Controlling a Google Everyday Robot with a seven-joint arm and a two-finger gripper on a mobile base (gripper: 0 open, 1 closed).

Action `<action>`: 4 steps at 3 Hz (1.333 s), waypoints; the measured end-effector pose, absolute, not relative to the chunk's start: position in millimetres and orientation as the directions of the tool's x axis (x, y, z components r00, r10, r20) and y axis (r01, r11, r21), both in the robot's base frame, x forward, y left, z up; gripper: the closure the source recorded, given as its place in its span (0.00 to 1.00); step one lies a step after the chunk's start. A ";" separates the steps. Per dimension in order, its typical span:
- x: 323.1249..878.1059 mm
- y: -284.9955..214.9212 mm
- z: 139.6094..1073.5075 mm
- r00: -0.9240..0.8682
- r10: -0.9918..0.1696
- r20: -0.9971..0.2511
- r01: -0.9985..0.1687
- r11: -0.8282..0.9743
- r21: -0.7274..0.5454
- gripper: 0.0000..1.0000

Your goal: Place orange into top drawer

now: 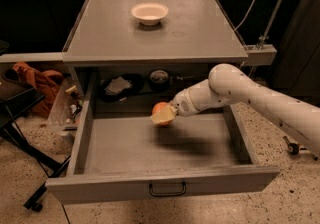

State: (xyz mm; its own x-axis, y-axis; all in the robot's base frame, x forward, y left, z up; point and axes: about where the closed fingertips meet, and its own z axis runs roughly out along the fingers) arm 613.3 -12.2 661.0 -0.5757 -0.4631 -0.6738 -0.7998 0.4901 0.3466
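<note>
- Orange (158,106) sits pinched between the fingers (163,116) of the gripper (162,114), held in the air over the rear half of the open top drawer (125,145); one pale finger pad covers its near face, so only its upper back shows.
- It looks firm, light and smooth-skinned. A round fruit can roll or squirt out of a flat-pad pinch, so the safest hold is across its widest middle, as the pads seem to have it now.
- Once let go it will likely roll on the flat metal floor, so a low release is wiser than a drop.
- Below and in front of the fingers the drawer floor is bare grey metal, with its side walls well apart from them to either side.
- Behind the fingers, in the dark recess under the cabinet top (195,38), lie a crumpled pale item (118,86) and a round dark object (159,76); neither blocks a straight descent.
- Far beyond the fingers, up on the cabinet top, stands a white bowl (149,13), out of the way.
- The white arm (235,88) reaches in from the right over the drawer's right wall, the nearest thing to brush.
</note>
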 end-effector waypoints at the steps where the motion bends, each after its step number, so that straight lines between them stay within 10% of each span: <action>1: 619.4 -6.3 644.9 -0.531 -0.477 -0.700 -0.837 0.421 0.348 0.58; 4: 614.5 -6.3 636.1 -0.414 -0.509 -0.755 -0.897 0.370 0.242 0.00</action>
